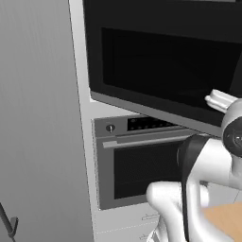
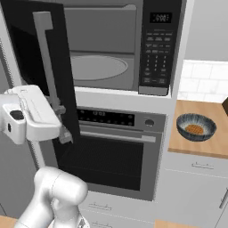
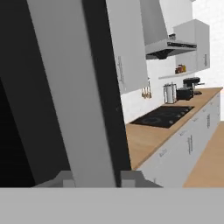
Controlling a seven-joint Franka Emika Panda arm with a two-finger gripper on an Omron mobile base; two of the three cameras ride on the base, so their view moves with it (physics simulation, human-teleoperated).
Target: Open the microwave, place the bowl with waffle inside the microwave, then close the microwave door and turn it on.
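The microwave (image 2: 104,53) stands open, showing its pale cavity and round turntable, with the keypad strip (image 2: 156,44) on its right. The microwave door (image 2: 42,67) is swung far out to the left, and its dark glass face (image 1: 165,71) shows in the left base view. My gripper (image 2: 63,122) is at the lower part of the long grey handle (image 2: 46,58). In the hand view the handle (image 3: 74,87) runs between my fingertips (image 3: 65,177), and the gripper (image 3: 97,178) is shut on it. The bowl with waffle (image 2: 196,127) sits on the wooden counter (image 2: 209,144) to the right.
A grey oven (image 2: 116,151) with knobs and a horizontal handle sits under the microwave, just below the door. A tall grey cabinet panel (image 1: 38,118) stands to the left. The hand view looks along a counter with a black cooktop (image 3: 162,116), a kettle (image 3: 169,92) and a range hood (image 3: 168,46).
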